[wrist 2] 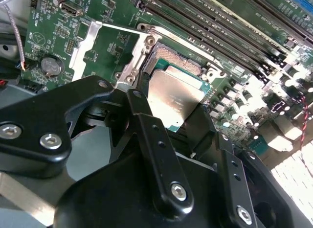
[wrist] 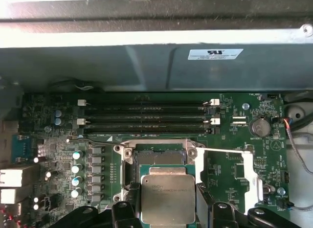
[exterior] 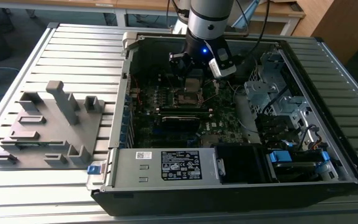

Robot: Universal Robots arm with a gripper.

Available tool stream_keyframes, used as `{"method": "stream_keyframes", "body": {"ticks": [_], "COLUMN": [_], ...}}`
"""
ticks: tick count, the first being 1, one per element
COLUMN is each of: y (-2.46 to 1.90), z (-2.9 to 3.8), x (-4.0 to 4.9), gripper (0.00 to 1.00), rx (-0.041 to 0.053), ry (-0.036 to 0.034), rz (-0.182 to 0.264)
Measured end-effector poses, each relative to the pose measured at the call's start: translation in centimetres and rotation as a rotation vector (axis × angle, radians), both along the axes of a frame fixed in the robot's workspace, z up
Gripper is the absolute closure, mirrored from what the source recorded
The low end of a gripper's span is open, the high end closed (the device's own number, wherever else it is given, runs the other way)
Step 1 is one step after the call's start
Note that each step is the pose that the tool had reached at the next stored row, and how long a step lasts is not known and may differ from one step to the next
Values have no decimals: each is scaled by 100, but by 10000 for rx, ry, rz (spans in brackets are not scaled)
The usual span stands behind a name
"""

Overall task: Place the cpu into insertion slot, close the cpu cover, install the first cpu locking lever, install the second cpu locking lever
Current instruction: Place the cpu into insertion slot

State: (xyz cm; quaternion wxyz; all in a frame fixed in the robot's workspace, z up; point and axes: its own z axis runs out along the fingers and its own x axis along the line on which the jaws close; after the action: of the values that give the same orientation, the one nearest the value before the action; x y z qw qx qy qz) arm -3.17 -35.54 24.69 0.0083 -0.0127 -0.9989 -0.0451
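Observation:
My gripper [exterior: 193, 80] is shut on the cpu [exterior: 193, 85], a flat silver-grey square, inside the open computer case. In both wrist views the black fingers [wrist: 123, 209] clamp two opposite edges of the cpu [wrist: 167, 198] [wrist 2: 172, 97]. The cpu hangs just above the insertion slot [wrist: 159, 158] [wrist 2: 177, 57] and partly overlaps it, while the slot's far part lies bare. The cpu cover [wrist: 249, 170] [wrist 2: 82, 46], a silvery frame, is folded open to one side of the slot. A thin lever wire [wrist: 220, 150] runs along its edge.
Long black empty memory slots [wrist: 146, 110] lie just beyond the cpu slot, with the case's metal wall [wrist: 146, 66] behind them. Capacitors [wrist: 77, 167] stand beside the slot. A power supply [exterior: 166, 164] and drive bays [exterior: 278, 102] fill the case. A grey fixture [exterior: 48, 121] sits at the exterior view's left.

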Motion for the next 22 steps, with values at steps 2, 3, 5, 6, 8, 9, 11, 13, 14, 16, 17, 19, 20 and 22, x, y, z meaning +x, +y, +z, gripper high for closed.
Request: {"method": "stream_keyframes", "body": {"ticks": [2, 3, 5, 6, 8, 9, 11, 13, 14, 16, 17, 19, 20, 22], "y": [0, 0, 0, 0, 0, 0, 0, 0, 0, 0, 0, 0, 0, 0], "z": [-26, -37, -55, -57, -62, -65, -67, -76, -77, -79, -79, -79, -79, -80], "x": [-1, -2, -2, -2, -2, -2, -2, -2, -2, -2, -2, -2, -2, -2], "gripper": [46, 46, 46, 46, 46, 46, 46, 46, 46, 46, 46, 46, 46, 46], "rx": [0, 0, 0, -2, -1, -1, 0, 5, 1, 1, 1, 2, 1, 1], "ry": [-9, -13, -16, -16, -16, -17, -17, -19, -17, -17, -16, -17, -17, -17], "rz": [0, 0, 0, 1, 0, 1, 0, 1, 0, 0, 0, 0, 0, 0]}}
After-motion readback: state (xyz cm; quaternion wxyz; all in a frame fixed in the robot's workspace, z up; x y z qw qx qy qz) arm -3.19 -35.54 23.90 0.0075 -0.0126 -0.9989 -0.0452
